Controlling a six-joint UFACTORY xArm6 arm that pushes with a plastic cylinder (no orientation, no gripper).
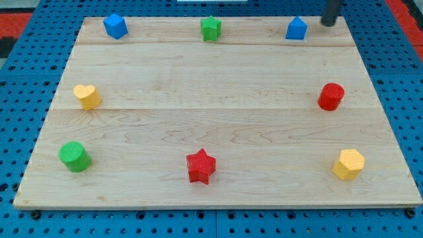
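My tip (328, 24) comes down at the view's top right corner of the wooden board (211, 125). Nearest to it is a blue house-shaped block (297, 29), a short way to its left and not touching. A green star block (211, 28) sits at the top middle and a blue cube (115, 26) at the top left. A red cylinder (331, 96) stands at the right edge, below the tip. Along the bottom lie a yellow hexagon block (348, 164), a red star (201, 166) and a green cylinder (75, 157). A yellow heart (86, 96) rests at the left.
The board lies on a blue perforated table (396, 79). A red patch (20, 16) shows in the top left corner and another red patch (403, 10) at the top right.
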